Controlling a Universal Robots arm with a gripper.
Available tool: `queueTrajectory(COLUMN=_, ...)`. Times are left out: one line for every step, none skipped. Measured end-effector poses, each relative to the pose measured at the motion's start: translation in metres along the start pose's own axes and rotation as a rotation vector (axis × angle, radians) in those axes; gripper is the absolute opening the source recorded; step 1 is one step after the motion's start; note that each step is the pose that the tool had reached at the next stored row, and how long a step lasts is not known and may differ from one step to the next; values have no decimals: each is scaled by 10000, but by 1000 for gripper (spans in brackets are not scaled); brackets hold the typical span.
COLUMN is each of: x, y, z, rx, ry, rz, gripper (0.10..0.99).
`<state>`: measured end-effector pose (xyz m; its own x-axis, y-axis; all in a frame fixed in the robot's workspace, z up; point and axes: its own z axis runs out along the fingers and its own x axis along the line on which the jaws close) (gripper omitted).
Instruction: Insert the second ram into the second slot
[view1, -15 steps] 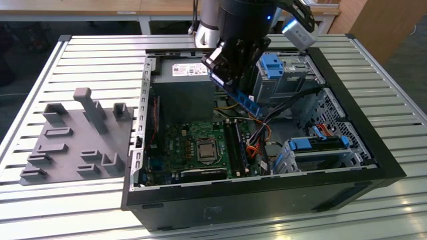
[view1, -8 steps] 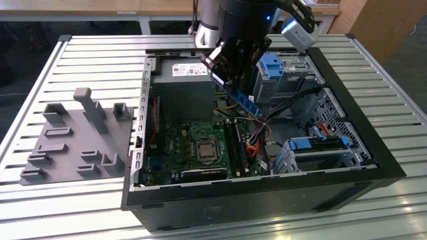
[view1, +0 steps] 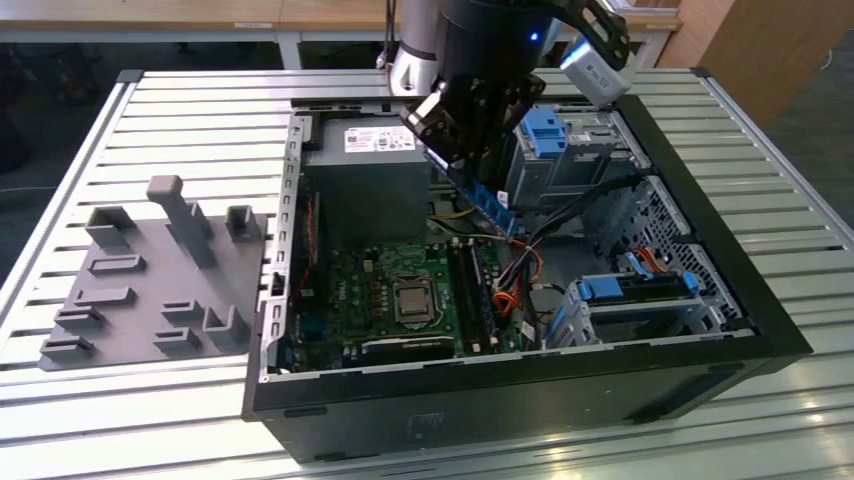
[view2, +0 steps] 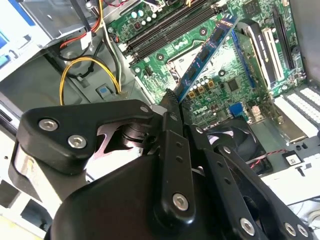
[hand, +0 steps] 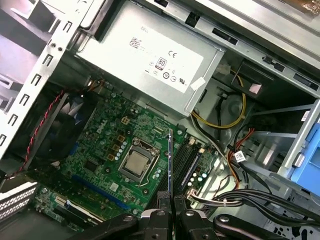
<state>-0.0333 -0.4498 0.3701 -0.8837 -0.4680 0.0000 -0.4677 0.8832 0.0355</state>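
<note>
Approach step: my gripper (view2: 171, 100) pinches the second ram (view2: 206, 55) by one end, tilted in the air over the memory slots (hand: 186, 161) beside the processor (hand: 134, 164), unseated, and I reckon it needs squaring to the slot.

An open black computer case (view1: 534, 400) lies on a ribbed grey metal table (view1: 134, 420). Inside, a green motherboard (view1: 380, 270) carries a square silver processor (hand: 135, 163), with a white-labelled silver power supply box (hand: 150, 60) just beside it — yellow cables (hand: 220, 122) loop near that box. A blue plastic drive caddy (view1: 641, 290) sits at the exterior view's right; a grey plastic fixture plate with upright pegs (view1: 147, 290) rests beside the case at that view's left.
</note>
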Motion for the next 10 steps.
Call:
queueTrajectory(x=0, y=0, z=0, rx=0, ry=-1, rz=72, gripper=137)
queueTrajectory(x=0, y=0, z=0, rx=2, ry=-3, rz=140, gripper=137)
queueTrajectory(x=0, y=0, z=0, rx=4, ry=-12, rz=413, gripper=137)
queueTrajectory(x=0, y=0, z=0, rx=4, ry=-13, rz=463, gripper=137)
queueTrajectory(x=0, y=0, z=-1, rx=5, ry=-15, rz=511, gripper=137)
queueTrajectory(x=0, y=0, z=0, rx=4, ry=-17, rz=572, gripper=137)
queueTrajectory(x=0, y=0, z=0, rx=4, ry=-19, rz=616, gripper=137)
queueTrajectory(x=0, y=0, z=0, rx=4, ry=-21, rz=658, gripper=137)
queueTrajectory(x=0, y=0, z=0, rx=4, ry=-22, rz=701, gripper=137)
queueTrajectory(x=0, y=0, z=-1, rx=5, ry=-23, rz=742, gripper=137)
